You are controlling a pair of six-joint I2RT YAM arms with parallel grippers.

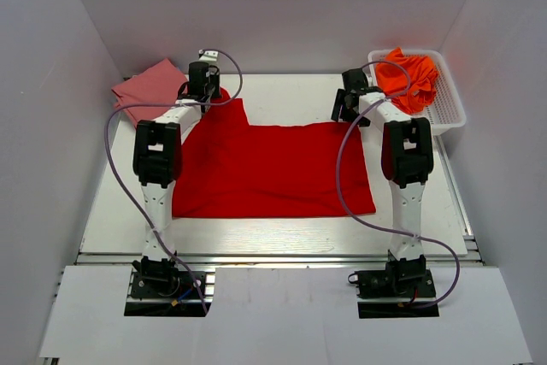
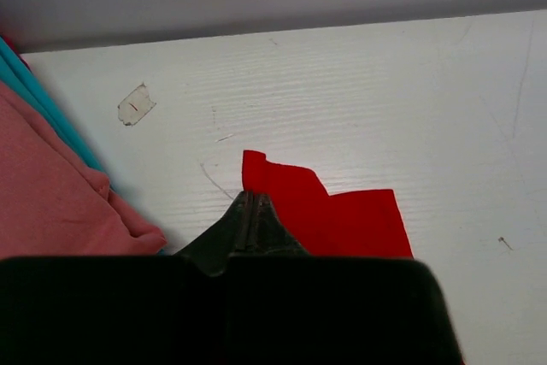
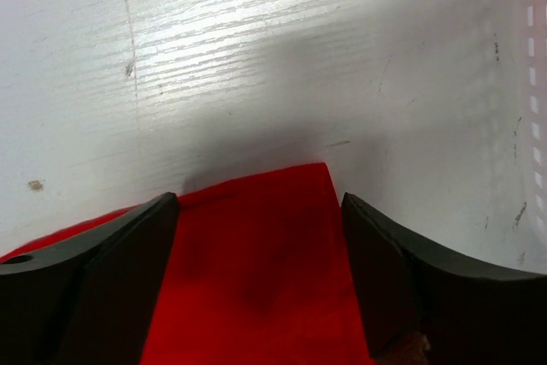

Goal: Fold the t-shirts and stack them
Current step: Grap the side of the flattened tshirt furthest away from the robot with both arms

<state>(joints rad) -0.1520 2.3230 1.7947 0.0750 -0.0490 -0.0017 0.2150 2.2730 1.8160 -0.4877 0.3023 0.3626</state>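
Shirts: red t-shirt point(image 1: 273, 168) is spread flat, centre of the white worktop point(image 1: 282, 230), between both arms. Colour is bright and even; the near hem is straight and the far-left sleeve sticks out toward the back wall. In the left wrist view its far corner point(image 2: 333, 211) is held up off the worktop point(image 2: 385, 83).

Pink t-shirt point(image 1: 149, 83) is folded at the far-left corner, apart from the red one. The left wrist view shows the pink cloth point(image 2: 51, 203) w/ a teal t-shirt point(image 2: 43, 100) edge just beside it; can't tell which lies on top.

Basket point(image 1: 449, 113), white mesh, sits far right against the wall and holds the orange t-shirts point(image 1: 410, 79), bunched up and unfolded, rising above the rim.

Left claw point(image 2: 250, 203) is clenched tight on the red sleeve corner, cloth emerging right at the tips. In the top view it point(image 1: 205, 83) sits at the shirt's far-left corner.

Right claw point(image 3: 258, 200) is spread wide and released, one finger either side of the red cloth point(image 3: 256, 262) at the far-right corner; not gripping. Basket mesh point(image 3: 534, 83) is just visible at that view's right edge.

Scrap of tape point(image 2: 135, 104) is stuck to the worktop near the pink shirt.
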